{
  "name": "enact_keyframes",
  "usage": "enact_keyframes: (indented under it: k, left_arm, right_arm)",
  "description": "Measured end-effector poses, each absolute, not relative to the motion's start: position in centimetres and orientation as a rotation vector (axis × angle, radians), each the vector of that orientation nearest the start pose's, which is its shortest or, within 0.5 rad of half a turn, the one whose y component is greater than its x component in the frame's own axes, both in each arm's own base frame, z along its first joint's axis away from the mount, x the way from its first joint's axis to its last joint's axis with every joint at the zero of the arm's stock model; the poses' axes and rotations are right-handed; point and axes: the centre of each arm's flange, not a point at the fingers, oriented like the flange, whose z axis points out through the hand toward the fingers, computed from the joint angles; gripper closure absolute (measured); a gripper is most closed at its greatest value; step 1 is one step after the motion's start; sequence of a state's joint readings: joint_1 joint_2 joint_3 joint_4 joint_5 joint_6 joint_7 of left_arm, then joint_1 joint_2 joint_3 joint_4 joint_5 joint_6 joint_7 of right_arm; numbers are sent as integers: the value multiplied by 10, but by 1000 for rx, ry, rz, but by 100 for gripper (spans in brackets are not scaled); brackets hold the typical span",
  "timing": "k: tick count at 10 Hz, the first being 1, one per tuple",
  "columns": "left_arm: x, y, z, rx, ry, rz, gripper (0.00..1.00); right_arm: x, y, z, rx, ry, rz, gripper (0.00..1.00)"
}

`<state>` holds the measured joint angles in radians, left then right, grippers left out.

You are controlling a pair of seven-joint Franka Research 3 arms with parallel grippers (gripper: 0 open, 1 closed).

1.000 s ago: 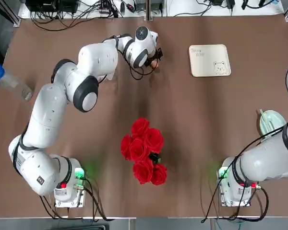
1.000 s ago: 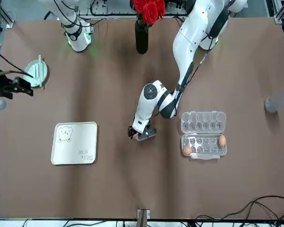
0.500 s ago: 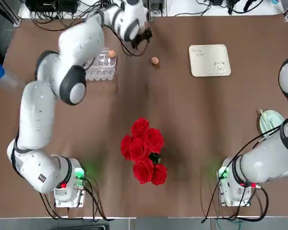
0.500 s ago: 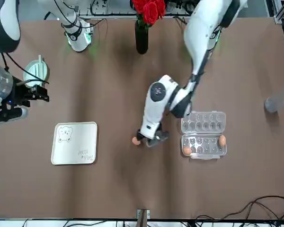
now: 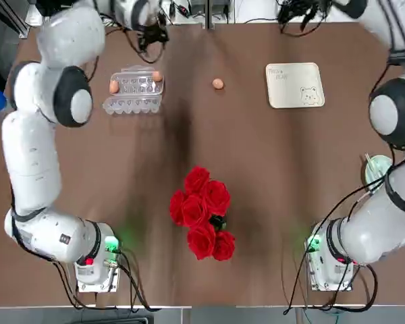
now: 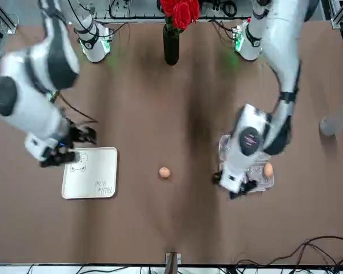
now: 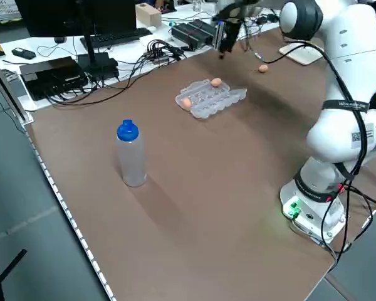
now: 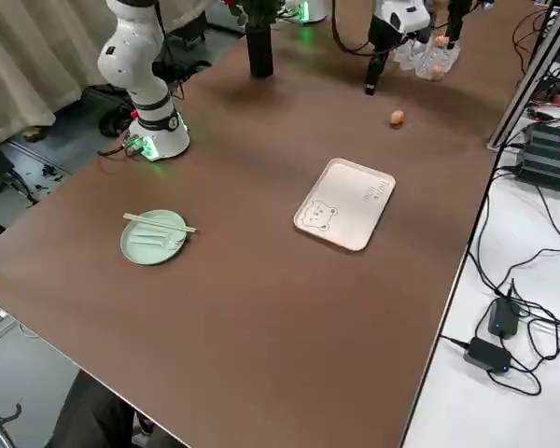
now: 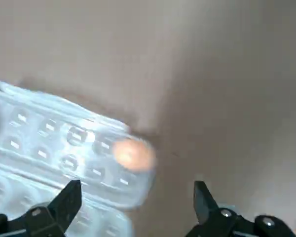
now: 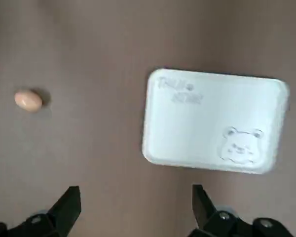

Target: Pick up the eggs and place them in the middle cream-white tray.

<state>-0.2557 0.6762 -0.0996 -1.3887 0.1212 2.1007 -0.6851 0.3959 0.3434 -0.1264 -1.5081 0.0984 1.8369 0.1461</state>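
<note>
A big brown table (image 5: 256,175) fills the top view, with red roses (image 5: 204,212) low in the middle, a green plate (image 5: 380,170) at the right edge and a bottle (image 5: 5,111) at the left edge. The tray (image 5: 295,85) lies in the upper right, and it has no egg in it yet; one egg (image 5: 218,84) sits alone on the table in the upper middle, well apart from the tray; two more eggs (image 5: 114,86) sit in the clear carton (image 5: 135,93) in the upper left.

The step now looks like fetching an egg; to do it well, a gripper should come straight down over the egg, close softly on its long sides so it does not roll or crack, then lift and set it low on the tray.

The left gripper (image 9: 133,210) hangs above the carton edge near one egg; its fingers are spread wide and hold nothing. The right gripper (image 10: 133,210) hangs above the tray and the lone egg; its fingers are wide too, and it touches nothing.
</note>
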Motion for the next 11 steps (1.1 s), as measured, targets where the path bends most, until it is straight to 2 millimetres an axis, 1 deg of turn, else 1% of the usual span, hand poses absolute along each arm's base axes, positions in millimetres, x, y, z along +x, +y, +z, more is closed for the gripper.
enact_keyframes:
  k: [1,2,3,4,5,6,7,8,9,10,11]
  left_arm:
    - [698,-205,306,-3089,-428,-77,2]
    - [698,-195,292,-3097,-421,-91,2]
    - [693,-200,277,-3104,-447,-105,3]
    - [687,-207,264,-3100,-524,-104,3]
    - [683,-213,258,-3082,-635,-94,3]
    - [680,-216,254,-3054,-760,-83,3]
    - [678,-215,248,-3020,-872,-67,3]
    - [675,-214,242,-2987,-985,-60,3]
    - [672,-216,233,-2960,-1105,-71,3]
    - [670,-216,224,-2942,-1193,-74,3]
    - [669,-217,220,-2936,-1256,-49,5]
  right_arm:
    - [628,224,442,-3090,-107,3,0]
    - [621,257,412,-3093,-56,-16,0]
    - [615,292,380,-3096,-7,-34,0]
    - [608,323,350,-3096,49,-52,0]
    - [604,347,324,-3084,127,-93,0]
    - [601,367,304,-3057,204,-153,0]
    - [600,381,290,-3032,246,-197,0]
    - [600,392,284,-3020,256,-219,0]
    - [603,401,285,-3009,262,-235,0]
    - [610,408,286,-2994,293,-254,0]
    - [617,416,282,-2981,323,-270,0]
